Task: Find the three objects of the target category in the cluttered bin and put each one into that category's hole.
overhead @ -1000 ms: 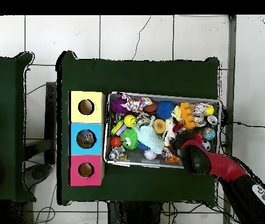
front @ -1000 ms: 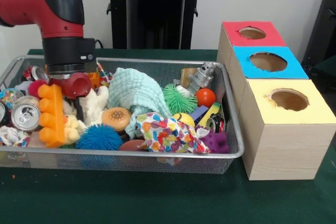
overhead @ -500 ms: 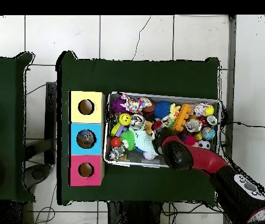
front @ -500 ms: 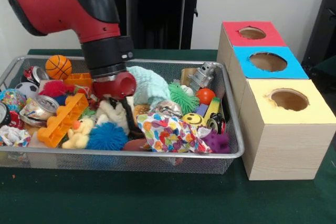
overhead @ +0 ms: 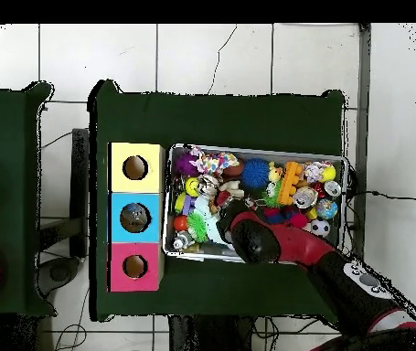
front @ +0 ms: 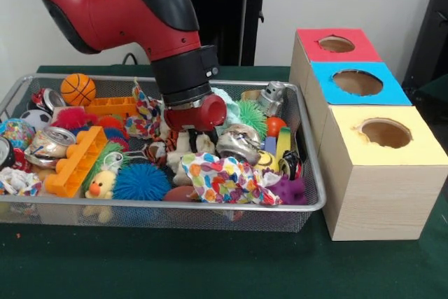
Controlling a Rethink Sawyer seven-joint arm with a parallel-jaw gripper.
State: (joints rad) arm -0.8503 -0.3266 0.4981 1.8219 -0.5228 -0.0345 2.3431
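Gripper (front: 190, 133) sunk among toys mid-bin; opening and hold impossible to tell. Crushed can (front: 239, 143) just beside, blue spiky ball (front: 141, 181) nearer front rim. Cluttered bin (front: 175, 205) on green table, touching yellow-topped box (front: 381, 173).

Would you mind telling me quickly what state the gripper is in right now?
Gripper: down among the toys in the wire mesh bin, hidden by the arm's end; open, shut or holding something cannot be told.
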